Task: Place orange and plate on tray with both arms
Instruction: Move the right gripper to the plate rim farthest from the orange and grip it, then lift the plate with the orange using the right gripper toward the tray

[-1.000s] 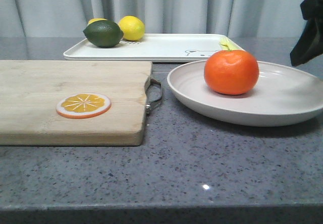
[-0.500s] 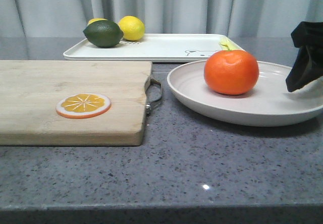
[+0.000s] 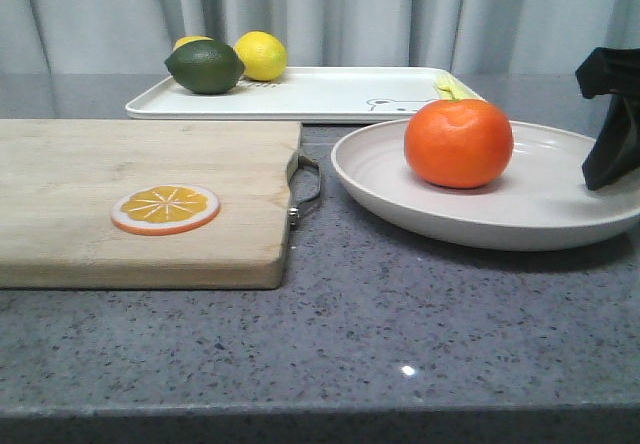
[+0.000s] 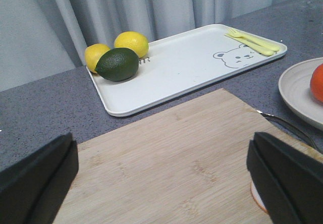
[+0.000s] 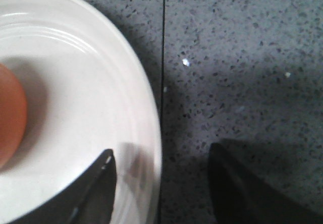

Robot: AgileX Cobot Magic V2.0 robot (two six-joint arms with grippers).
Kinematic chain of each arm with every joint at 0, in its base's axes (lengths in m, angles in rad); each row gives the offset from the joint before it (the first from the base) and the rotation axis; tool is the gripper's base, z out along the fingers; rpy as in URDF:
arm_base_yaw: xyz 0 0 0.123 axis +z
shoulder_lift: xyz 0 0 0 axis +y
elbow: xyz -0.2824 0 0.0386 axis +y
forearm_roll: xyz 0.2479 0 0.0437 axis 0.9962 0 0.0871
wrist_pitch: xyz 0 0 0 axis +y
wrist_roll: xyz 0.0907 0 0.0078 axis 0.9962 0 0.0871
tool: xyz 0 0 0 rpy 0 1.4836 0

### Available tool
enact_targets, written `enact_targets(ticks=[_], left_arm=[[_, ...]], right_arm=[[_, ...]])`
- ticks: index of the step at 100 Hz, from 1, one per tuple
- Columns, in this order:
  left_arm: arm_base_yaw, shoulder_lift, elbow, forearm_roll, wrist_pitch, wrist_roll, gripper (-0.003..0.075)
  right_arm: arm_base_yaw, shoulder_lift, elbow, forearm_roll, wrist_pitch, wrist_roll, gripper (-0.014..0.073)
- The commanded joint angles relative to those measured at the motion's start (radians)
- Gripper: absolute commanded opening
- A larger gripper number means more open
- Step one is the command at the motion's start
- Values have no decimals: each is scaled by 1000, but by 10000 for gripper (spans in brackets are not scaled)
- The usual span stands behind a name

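Orange: bright, uniform orange. Plate: off-white. Tray: white, with a thin dark bear line drawing. Cutting board: pale wood grain. Slice disc: orange-yellow with white segment lines. 2 lemons: yellow. Lime: dark green. Countertop: grey, speckled. Grippers: black.
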Motion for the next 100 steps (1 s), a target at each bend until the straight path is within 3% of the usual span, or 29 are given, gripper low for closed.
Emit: enact_targets(ticks=[1,62,100], left_arm=[[2,1,-28,1,-20,-4,653],[2,1,-28,1,-20,-4,653],[2,1,-28,1,-20,-4,653]], right_arm=[[-4,-13,-27,23,-25,-3,293],[-4,-14,-27,60,-18,-3,-69],[-4,-97,-88,133,22,-3,-66]])
